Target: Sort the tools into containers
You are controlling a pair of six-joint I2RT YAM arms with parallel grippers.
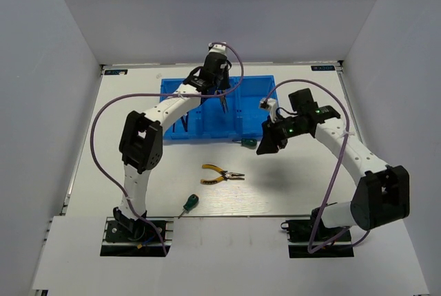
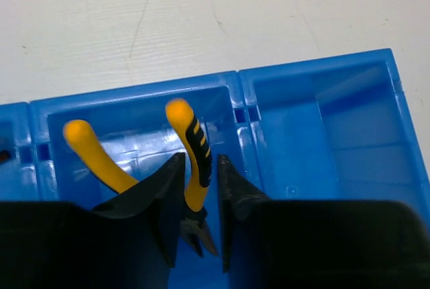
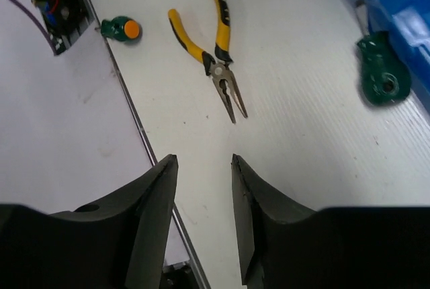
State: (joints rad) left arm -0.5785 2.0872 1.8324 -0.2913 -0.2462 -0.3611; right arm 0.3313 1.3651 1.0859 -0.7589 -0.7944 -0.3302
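The blue tray lies at the back centre of the table. My left gripper hangs over its middle compartment, opening around one handle of yellow-handled pliers, nose down. Thin dark tools, seemingly hex keys, lie in the left compartment. My right gripper is open and empty above the table, just right of the tray's front corner. Second pliers lie on the table and show in the right wrist view. One green screwdriver lies by the tray's front edge, another near the front.
The right compartment shows only bare blue floor. White walls enclose the table on three sides. A metal rail runs along the table's front edge. The left arm's purple cable loops over the table's left side.
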